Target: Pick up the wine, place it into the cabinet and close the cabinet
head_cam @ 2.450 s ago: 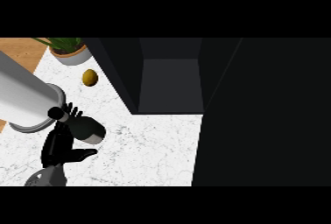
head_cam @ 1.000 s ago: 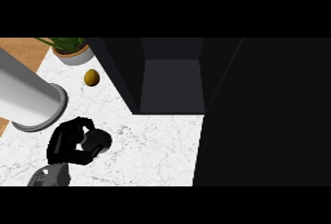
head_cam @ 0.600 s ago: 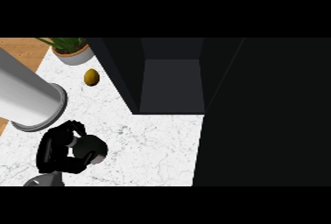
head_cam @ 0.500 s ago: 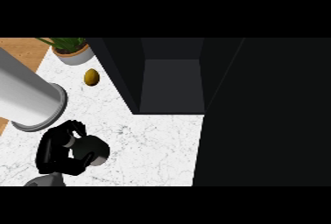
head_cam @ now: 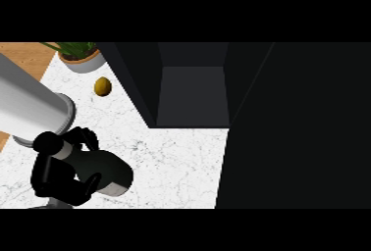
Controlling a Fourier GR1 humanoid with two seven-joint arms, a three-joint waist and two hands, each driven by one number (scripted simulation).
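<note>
The tall black cabinet (head_cam: pixel 290 122) fills the right and upper part of the head view, its smooth dark walls framing an open compartment whose flat grey back panel catches a little light; the rest of it is too dark to make out a door or shelves. To the cabinet's left spreads the white marble-patterned surface (head_cam: pixel 181 162), glossy with fine grey veins, and further from the cabinet, at the far left, a strip of warm brown wood (head_cam: pixel 25 54) borders it. A thick, smooth grey cylinder slants in from the left, well apart from the cabinet, and below it the black left hand (head_cam: pixel 62 169) reaches in from the bottom edge, low on the surface. That hand's fingers and thumb are curled round the dark wine bottle (head_cam: pixel 98 169), which lies tilted in the grasp with its rounded black body and pale base band pointing towards the cabinet's lower edge; the neck end shows at the upper left of the hand, and the bottle sits inside the hand, left of the cabinet and outside it. Near the cabinet's upper left corner stands a small pale round pot with green leaves (head_cam: pixel 80 56), and just below it, beside the cabinet's left wall, a small golden-brown oval object (head_cam: pixel 103 86) rests on the marble.
</note>
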